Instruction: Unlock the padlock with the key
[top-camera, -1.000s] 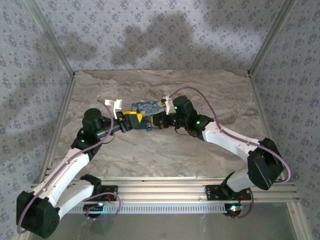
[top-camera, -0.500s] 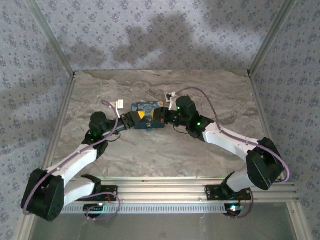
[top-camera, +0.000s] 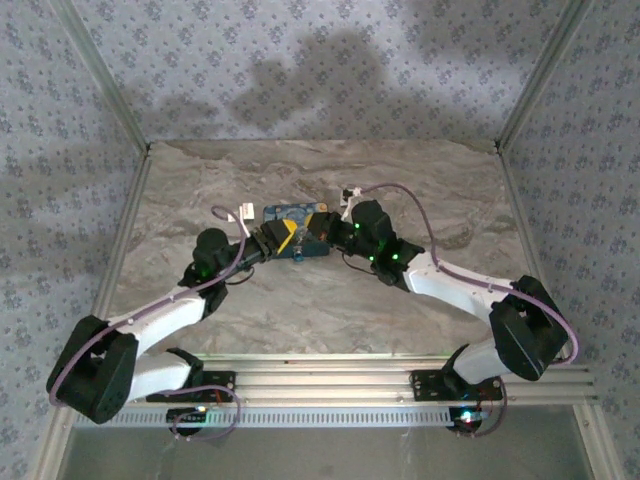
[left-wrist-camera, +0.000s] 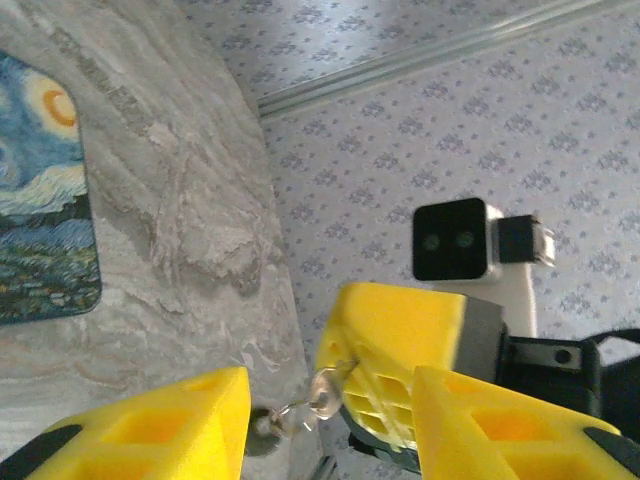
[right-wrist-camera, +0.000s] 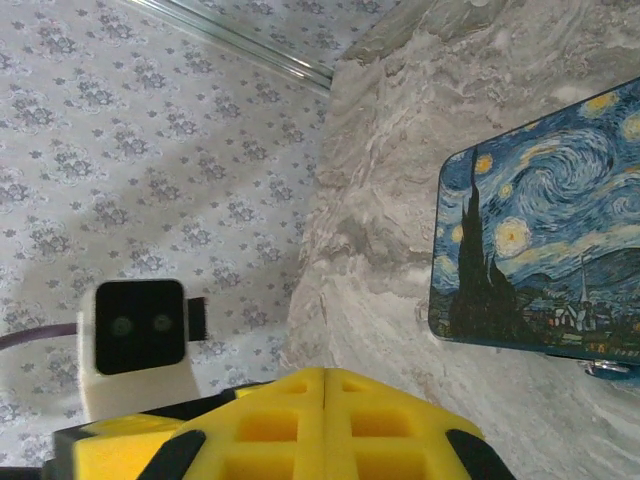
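Note:
The box, dark blue with a swirl print, lies flat on the table behind both grippers; its print covers the lid at the right of the right wrist view. My right gripper is shut, fingers pressed together. From the left wrist, a small silver key with a ring sticks out of the right gripper's yellow fingers. My left gripper stands open, its jaws on either side of the key and that fingertip. The box lies off to the left.
The marble table has bare room in front of the arms. Patterned walls close in the back and both sides. An aluminium rail runs along the near edge. The two wrist cameras face each other closely.
My left arm has swung right and brought its gripper up against the right gripper beside the box. The left jaws have narrowed somewhat. The right gripper shifted slightly toward the box.

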